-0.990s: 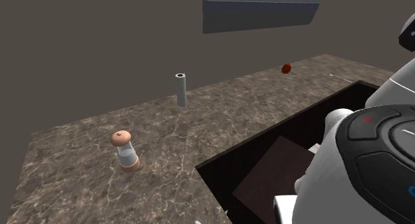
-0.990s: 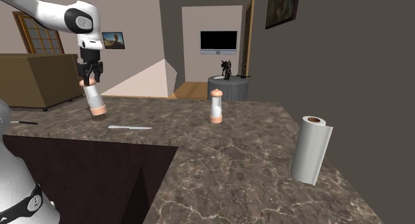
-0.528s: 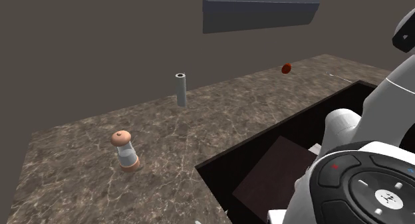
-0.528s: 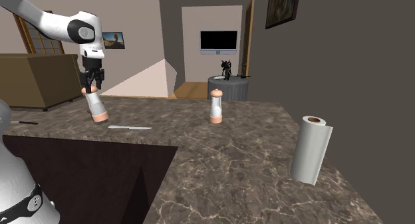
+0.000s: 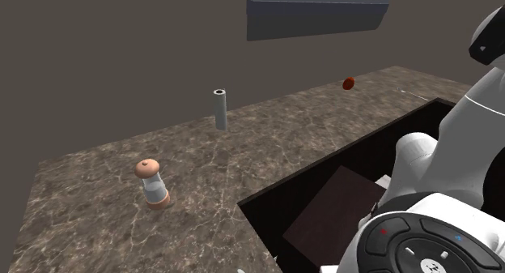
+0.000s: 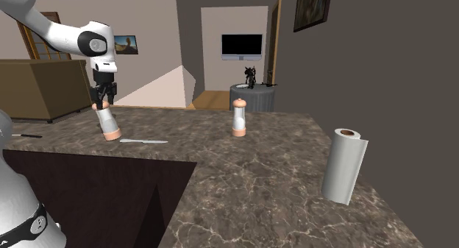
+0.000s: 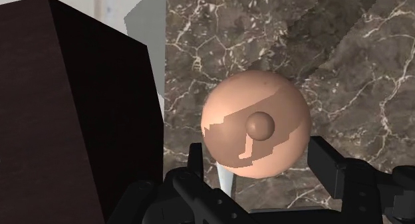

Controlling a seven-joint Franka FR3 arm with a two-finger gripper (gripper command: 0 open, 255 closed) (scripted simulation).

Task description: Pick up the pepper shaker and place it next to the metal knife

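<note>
The black claw (image 6: 102,101) is clamped around the peach-capped, clear-bodied pepper shaker (image 6: 109,125), tilted low over the marbled brown bench (image 6: 257,173) just beside the slim grey knife (image 6: 144,141). Pickup looks done; set-down and release remain.

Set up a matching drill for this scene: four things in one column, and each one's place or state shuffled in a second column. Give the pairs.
Things
1. held shaker
2. other shaker
3. knife
4. paper roll

Place or state
A. lies flat on the counter
B. white, stands furthest towards the second exterior view's right
C. tilted, clasped in the gripper
D. stands upright and alone, mid-counter

Pairs: 1-C, 2-D, 3-A, 4-B
</note>
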